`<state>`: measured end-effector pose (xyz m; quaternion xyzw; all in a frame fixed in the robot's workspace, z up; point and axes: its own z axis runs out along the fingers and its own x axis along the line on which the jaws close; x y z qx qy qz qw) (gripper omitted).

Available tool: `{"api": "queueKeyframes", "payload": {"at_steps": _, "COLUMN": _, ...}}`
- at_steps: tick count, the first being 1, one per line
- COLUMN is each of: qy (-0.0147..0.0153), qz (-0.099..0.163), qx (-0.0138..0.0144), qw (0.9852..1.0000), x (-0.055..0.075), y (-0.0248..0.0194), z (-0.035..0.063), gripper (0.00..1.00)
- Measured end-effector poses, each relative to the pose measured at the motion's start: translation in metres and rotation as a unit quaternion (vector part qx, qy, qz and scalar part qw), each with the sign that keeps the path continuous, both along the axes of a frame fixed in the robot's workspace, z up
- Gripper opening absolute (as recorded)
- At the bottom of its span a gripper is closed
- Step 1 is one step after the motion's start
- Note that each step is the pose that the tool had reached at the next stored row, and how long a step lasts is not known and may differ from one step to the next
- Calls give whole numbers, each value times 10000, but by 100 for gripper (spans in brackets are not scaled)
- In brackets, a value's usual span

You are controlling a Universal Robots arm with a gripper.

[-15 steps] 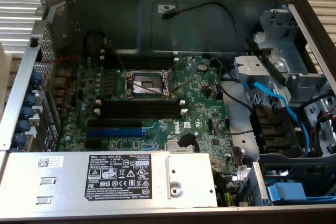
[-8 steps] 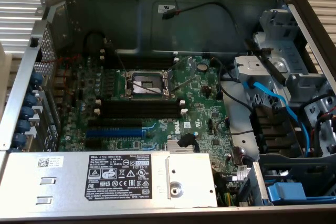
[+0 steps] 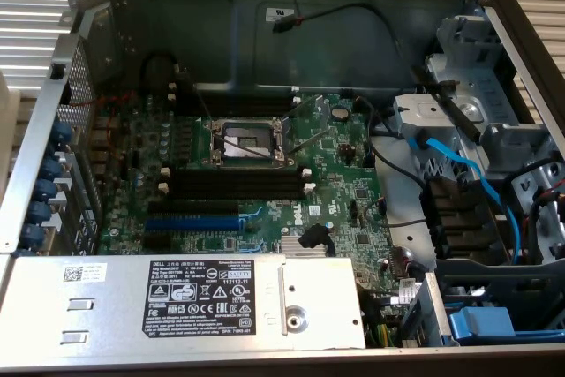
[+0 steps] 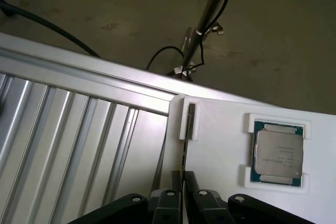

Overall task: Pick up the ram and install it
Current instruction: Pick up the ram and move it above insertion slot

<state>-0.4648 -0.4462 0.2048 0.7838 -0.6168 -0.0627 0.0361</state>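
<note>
Snugly the claw (image 4: 182, 188) pinches the ram (image 4: 183, 157) edge-on — white holder (image 4: 196, 121) beyond.

Carrier: flat white board (image 4: 220, 145)
Landmark: square silver-topped processor (image 4: 278, 153)
Beside processor: thin dark-green ram stick (image 4: 184, 156), edge-up

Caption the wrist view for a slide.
Gripper poised at the ram, which stands on edge in a white holder beside a processor.

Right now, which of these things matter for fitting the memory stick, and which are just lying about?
In the job: the ram, between the fingers; long black slots.
Just lying about: processor chip; blue cables; power supply box.
</note>
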Motion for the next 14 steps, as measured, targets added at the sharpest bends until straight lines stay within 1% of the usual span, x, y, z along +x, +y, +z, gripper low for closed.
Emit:
{"api": "queueKeyframes", "payload": {"at_steps": 2, "qy": 0, "qz": 0, "qx": 0, "qw": 10000, "x": 0, "y": 0, "z": 0, "gripper": 13}}
{"api": "queueKeyframes", "payload": {"at_steps": 10, "qy": 0, "qz": -15, "qx": -1, "qw": 10000, "x": 0, "y": 0, "z": 0, "gripper": 13}}
{"api": "queueKeyframes", "payload": {"at_steps": 11, "qy": -1, "qz": -22, "qx": -9, "qw": 10000, "x": 1, "y": 0, "z": -1, "gripper": 13}}
{"api": "queueKeyframes", "payload": {"at_steps": 13, "qy": -1, "qz": -51, "qx": -49, "qw": 10000, "x": 1, "y": 0, "z": -2, "gripper": 13}}
{"api": "queueKeyframes", "payload": {"at_steps": 14, "qy": -1, "qz": -60, "qx": -61, "qw": 10000, "x": 0, "y": -1, "z": -1, "gripper": 13}}
